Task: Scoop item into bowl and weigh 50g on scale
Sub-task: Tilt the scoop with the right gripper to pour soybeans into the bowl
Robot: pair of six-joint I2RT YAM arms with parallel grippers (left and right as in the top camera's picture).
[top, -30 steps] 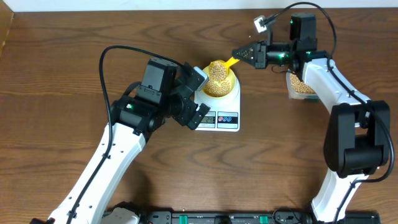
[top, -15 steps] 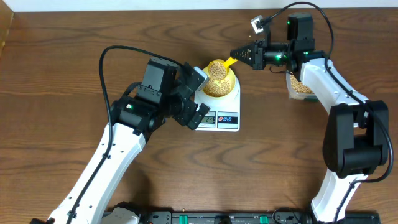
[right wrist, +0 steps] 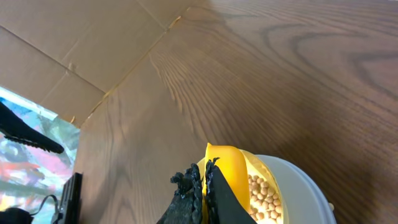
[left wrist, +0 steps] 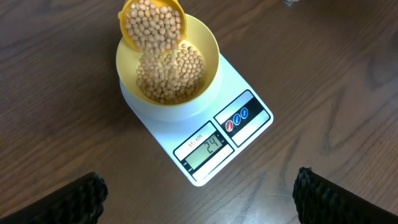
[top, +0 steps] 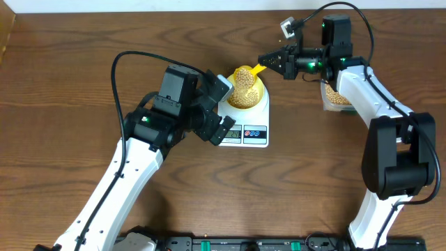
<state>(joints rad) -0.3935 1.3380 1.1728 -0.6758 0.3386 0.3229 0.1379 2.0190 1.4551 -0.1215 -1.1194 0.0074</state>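
Note:
The pale yellow bowl (top: pixel 245 94) stands on the white scale (top: pixel 245 125), whose display (left wrist: pixel 206 148) reads 24. Beige beans (left wrist: pixel 171 74) lie in the bowl. My right gripper (top: pixel 268 61) is shut on the handle of a bright yellow scoop (top: pixel 244 75), which is tilted over the bowl with beans (left wrist: pixel 146 25) sliding from it. In the right wrist view the scoop (right wrist: pixel 230 177) is held between the shut fingers (right wrist: pixel 204 186) above the bowl (right wrist: pixel 292 193). My left gripper (top: pixel 223 104) is open and empty beside the scale's left end; its fingertips frame the left wrist view (left wrist: pixel 199 199).
A clear plastic tub of beans (top: pixel 336 97) stands at the right, under my right arm. The table is dark brown wood (top: pixel 70 84). Cardboard and clutter lie beyond the far edge in the right wrist view (right wrist: pixel 74 56).
The scoop has tipped further over the bowl and beans are pouring out. My right gripper turned slightly. The left arm has not moved.

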